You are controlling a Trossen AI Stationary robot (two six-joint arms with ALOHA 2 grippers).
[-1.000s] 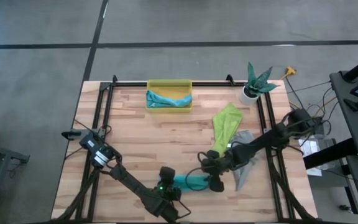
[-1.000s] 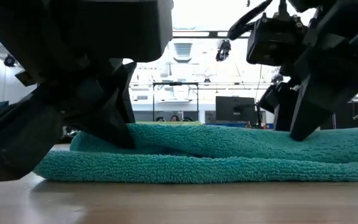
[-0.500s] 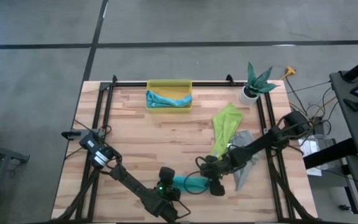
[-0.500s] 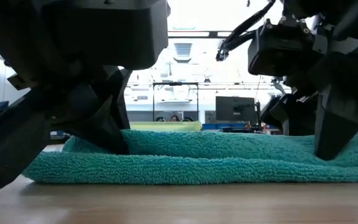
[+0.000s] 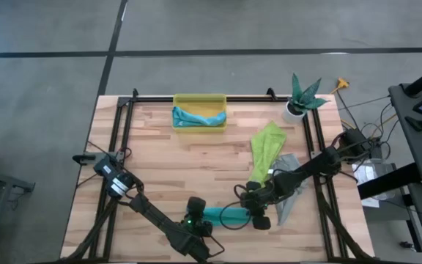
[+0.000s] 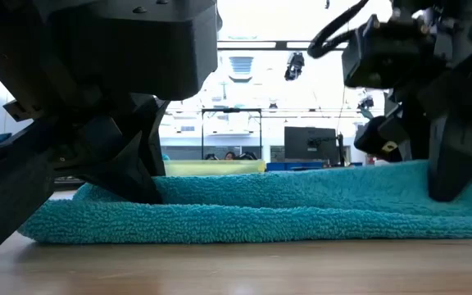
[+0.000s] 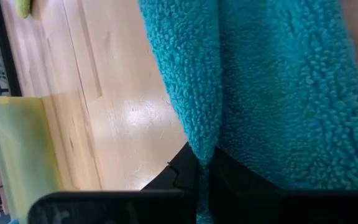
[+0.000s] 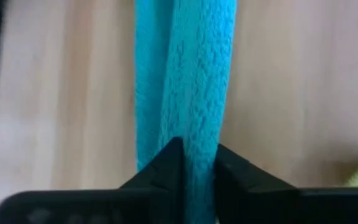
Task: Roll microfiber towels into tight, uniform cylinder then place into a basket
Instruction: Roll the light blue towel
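A teal towel [image 5: 226, 214] lies near the table's front edge as a long folded strip [image 6: 244, 209], its underside on the wood. My left gripper [image 5: 201, 218] is shut on its left end. My right gripper [image 5: 258, 218] is shut on its right end. The yellow basket [image 5: 199, 99] stands at the far edge with a light blue towel [image 5: 196, 117] inside. A lime green towel [image 5: 267, 149] lies flat right of centre. A grey towel [image 5: 289, 196] sits partly under my right arm. My left gripper pinches a folded edge [image 7: 205, 144] at the teal towel's left end between its two fingers, slanting down from the near left. The strip rests on the table. My right gripper pinches the raised upper fold [image 8: 197, 138] at the towel's right end, slanting down from the right, with the fingers in line with the strip. The layer below stays on the wood.
A white plant pot [image 5: 294, 110] stands at the far right corner. Black rails [image 5: 120, 139] run along the left, right and far sides. Bare wood [image 5: 182, 165] lies between the basket and the teal towel.
My right gripper has shifted along the teal towel toward the table's right edge and now stands at the strip's right end. The strip lies longer and flatter than before, and its left end has crept a little toward the left.
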